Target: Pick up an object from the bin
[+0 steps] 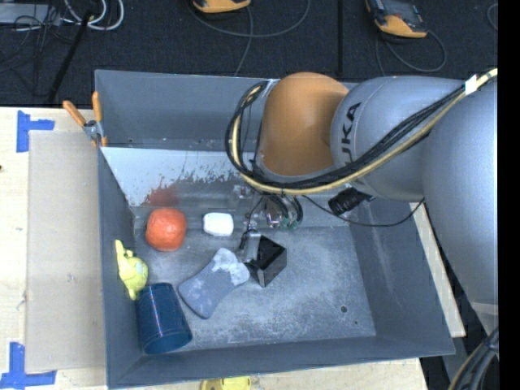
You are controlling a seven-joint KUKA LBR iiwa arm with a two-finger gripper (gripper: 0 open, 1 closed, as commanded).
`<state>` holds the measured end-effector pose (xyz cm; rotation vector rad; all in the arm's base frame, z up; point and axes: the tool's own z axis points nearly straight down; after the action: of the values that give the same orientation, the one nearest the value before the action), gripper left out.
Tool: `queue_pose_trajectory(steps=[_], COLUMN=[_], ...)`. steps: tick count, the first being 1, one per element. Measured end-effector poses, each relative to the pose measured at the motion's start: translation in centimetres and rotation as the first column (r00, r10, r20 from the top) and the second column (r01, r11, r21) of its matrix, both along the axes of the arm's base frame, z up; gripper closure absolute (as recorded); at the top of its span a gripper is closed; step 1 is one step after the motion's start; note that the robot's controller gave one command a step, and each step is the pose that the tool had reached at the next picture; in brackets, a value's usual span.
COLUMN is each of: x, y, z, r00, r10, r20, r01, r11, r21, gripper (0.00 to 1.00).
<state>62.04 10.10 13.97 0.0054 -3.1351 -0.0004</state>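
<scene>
The grey metal bin [325,319], its floor dull and scuffed, is carrying a handful of loose things toward its left half. The silver arm [398,149] with its smooth rounded orange cover [296,132] is reaching in from the right edge, and the gripper [255,245] is hanging low near the middle of the floor. Whether it is parted or clenched cannot be told, and nothing is visibly sitting in its grasp. Just beside and below its tip, a black block [269,263] with hard angular faces is lying tilted on one corner. Whether the two are touching is unclear. A small white rounded lump [218,223] is resting just left of the gripper, and a matte orange ball [166,229] is sitting further left. A flat grey pad [202,292] with rounded corners is lying at a slant, a crumpled whitish scrap [230,266] at its upper end. A knobbly yellow figure [132,271] and a dark blue cup [162,318] on its side are lying near the left wall.
</scene>
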Motion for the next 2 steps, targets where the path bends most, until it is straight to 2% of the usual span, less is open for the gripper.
queue_pose_trajectory(steps=[1,2], x=[0.1,-3.6], y=[0.0,-0.1], z=[0.5,-5.9], r00=[1.000,1.000], r10=[-0.002,-0.019], r20=[0.006,0.010], r01=[0.002,0.019], r11=[1.000,1.000], r21=[0.001,0.001], gripper=[0.00,0.00])
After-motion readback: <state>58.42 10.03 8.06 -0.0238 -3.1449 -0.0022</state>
